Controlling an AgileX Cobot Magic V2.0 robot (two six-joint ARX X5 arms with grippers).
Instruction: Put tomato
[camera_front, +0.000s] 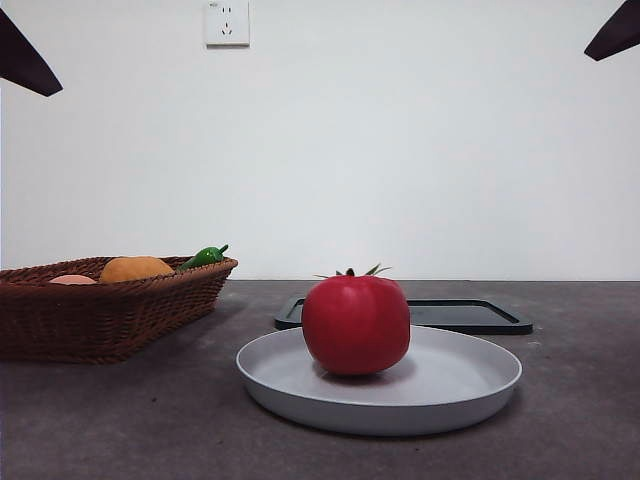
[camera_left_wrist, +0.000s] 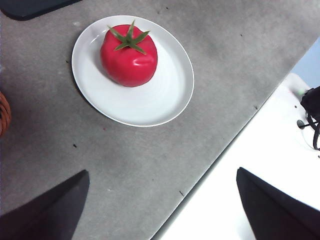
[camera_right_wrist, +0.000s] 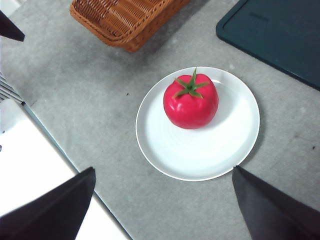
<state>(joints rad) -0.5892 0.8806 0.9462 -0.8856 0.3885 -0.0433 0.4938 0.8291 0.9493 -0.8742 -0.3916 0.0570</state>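
The glossy red tomato with a green stem star sits upright on the white round plate, toward its left side. It also shows in the left wrist view and in the right wrist view, on the plate. My left gripper is open and empty, high above the table's front edge, apart from the plate. My right gripper is open and empty, also high and apart from the plate. Both arms show only as black tips at the front view's top corners.
A brown wicker basket stands at the left, holding an orange fruit and a small green pepper. A dark flat tray lies behind the plate. The basket and tray also show in the right wrist view.
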